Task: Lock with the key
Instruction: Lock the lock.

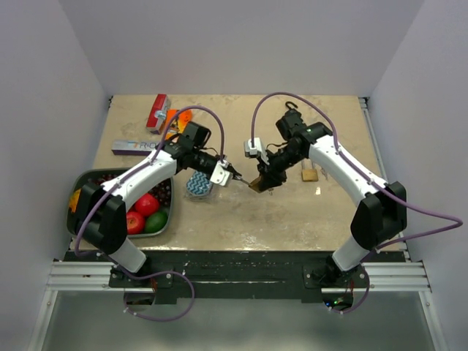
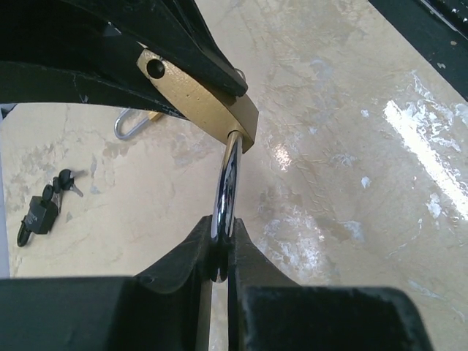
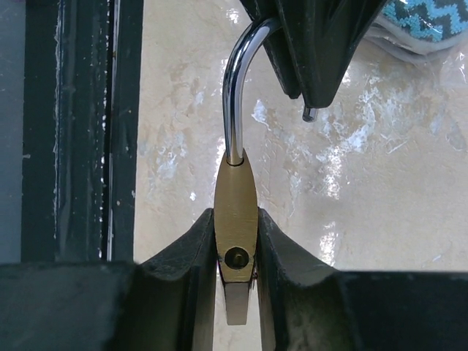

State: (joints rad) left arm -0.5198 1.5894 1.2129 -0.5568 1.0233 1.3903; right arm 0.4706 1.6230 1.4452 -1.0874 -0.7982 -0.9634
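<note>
- Brass padlock (image 3: 235, 212), one: flat-sided, held above the marbled beige desk (image 1: 307, 219). The right pincer (image 3: 235, 219) is clenched on its body. The left pincer (image 2: 219, 252) is clamped on its curved chrome shackle (image 2: 227, 183).
- Second padlock (image 1: 309, 174), one: lying on the desk beside the right arm.
- Keys (image 2: 66, 183), one bunch: on a dark fob, lying on the desk, apart.
- Tray (image 1: 86, 175), one, grey: holds two red fruits (image 1: 146, 203), one green fruit (image 1: 155, 221) and dark grapes (image 1: 162, 191).

Left arm (image 1: 142, 174) and right arm (image 1: 340, 161): white shells, black joints. A purple cable (image 1: 289, 93) loops along each. Gripper fingers (image 2: 175, 270) matte black, moulded.
</note>
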